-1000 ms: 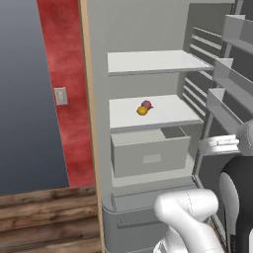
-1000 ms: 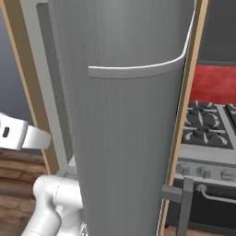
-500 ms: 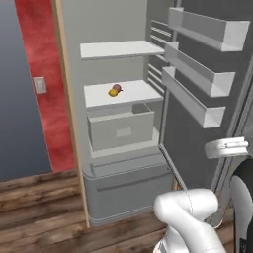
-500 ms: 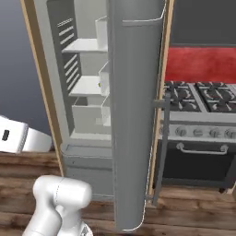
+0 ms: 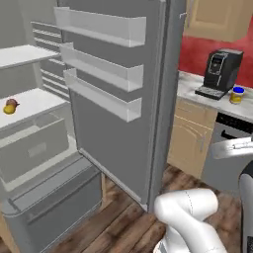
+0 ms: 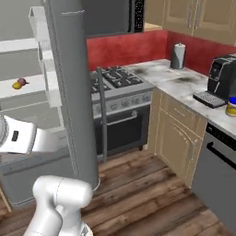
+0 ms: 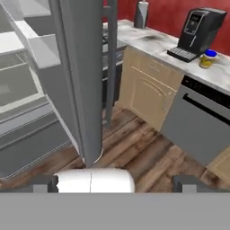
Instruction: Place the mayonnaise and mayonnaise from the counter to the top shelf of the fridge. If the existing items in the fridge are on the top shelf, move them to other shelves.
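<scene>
Dark red and orange-yellow, the two fruits (image 5: 10, 105) sit on the fridge's (image 5: 118, 123) middle shelf; the top shelf (image 5: 22, 55) looks bare. Rightward, one blue-lidded mayonnaise (image 5: 237, 95) waits on the tabletop (image 6: 184, 87) beside the coffee machine (image 5: 220, 74). Nothing placed yet. The end effector (image 7: 114, 183) carries nothing, fingertips wide apart.

No readable text

The jar (image 5: 237, 94) label and the coffee machine (image 5: 220, 72) panel are too small and blurred to make out.
</scene>
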You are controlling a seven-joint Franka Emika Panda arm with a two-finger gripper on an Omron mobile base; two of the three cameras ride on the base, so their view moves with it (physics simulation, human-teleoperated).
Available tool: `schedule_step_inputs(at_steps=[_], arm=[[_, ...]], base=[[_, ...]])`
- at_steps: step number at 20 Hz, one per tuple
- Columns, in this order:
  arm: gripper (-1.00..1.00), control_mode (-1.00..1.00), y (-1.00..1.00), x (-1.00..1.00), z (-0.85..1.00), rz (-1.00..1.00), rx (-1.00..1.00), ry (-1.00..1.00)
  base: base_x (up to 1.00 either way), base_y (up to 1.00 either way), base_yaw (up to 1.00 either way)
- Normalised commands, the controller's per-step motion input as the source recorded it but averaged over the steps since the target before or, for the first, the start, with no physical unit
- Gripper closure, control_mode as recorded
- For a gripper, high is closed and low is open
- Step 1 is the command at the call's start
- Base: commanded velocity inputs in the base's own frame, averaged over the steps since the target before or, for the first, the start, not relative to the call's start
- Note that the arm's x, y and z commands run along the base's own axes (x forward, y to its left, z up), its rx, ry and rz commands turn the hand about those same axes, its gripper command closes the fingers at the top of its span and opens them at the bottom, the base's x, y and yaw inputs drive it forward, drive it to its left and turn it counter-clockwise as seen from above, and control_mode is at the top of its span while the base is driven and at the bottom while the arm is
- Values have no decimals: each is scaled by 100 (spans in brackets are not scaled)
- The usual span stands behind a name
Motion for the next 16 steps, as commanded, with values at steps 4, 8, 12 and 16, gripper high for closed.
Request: schedule_step_inputs(at_steps=[4, 8, 12, 16], arm=[[-100, 100, 0, 0, 0, 0, 0, 0], [-100, 100, 0, 0, 0, 0, 0, 0], [-100, 100, 0, 0, 0, 0, 0, 0], [-100, 100, 0, 0, 0, 0, 0, 0]], base=[[0, -15, -87], [2, -44, -77], [26, -65, -59], [49, -51, -35]])
